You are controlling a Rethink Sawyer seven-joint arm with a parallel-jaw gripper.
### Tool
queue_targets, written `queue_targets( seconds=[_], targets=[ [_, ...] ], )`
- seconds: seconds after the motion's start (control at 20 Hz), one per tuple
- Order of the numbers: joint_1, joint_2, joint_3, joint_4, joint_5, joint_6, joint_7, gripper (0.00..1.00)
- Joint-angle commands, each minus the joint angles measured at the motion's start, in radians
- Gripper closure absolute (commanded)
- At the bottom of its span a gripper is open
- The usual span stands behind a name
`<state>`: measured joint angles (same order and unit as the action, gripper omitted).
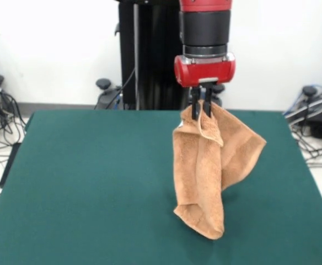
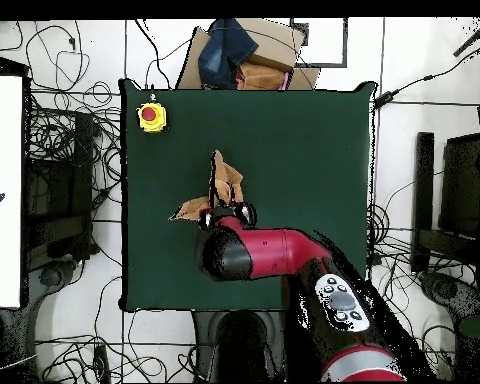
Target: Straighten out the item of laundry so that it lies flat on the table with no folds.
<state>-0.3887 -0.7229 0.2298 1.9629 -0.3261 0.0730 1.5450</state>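
The item of laundry [image 1: 210,165] is an orange-tan terry towel that hangs bunched in long folds from my gripper [image 1: 201,112]. The gripper is shut on the towel's top edge, above the right middle of the green table [image 1: 95,182]. The towel's lower end touches or nearly touches the cloth. In the overhead view only parts of the towel [image 2: 222,182] show past my red arm, which partly hides the gripper there; the table [image 2: 294,140] lies around it.
A yellow box with a red button [image 2: 151,116] sits at one table corner. Cardboard and dark cloth [image 2: 239,55] lie just beyond the table's far edge. Cables and stands surround the table on the floor.
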Motion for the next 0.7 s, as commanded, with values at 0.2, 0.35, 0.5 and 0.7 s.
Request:
queue_targets(
  seconds=[0.2,0.35,0.5,0.7],
  targets=[
    [0.005,0.006,-0.049,0.081,-0.067,-0.074,0.142,1.00],
    [0.004,0.001,-0.054,0.086,-0.068,-0.076,0.143,1.00],
    [0.010,0.002,-0.066,0.092,-0.070,-0.091,0.151,1.00],
    [0.008,0.014,-0.073,0.095,-0.075,-0.109,0.151,1.00]
  ],
)
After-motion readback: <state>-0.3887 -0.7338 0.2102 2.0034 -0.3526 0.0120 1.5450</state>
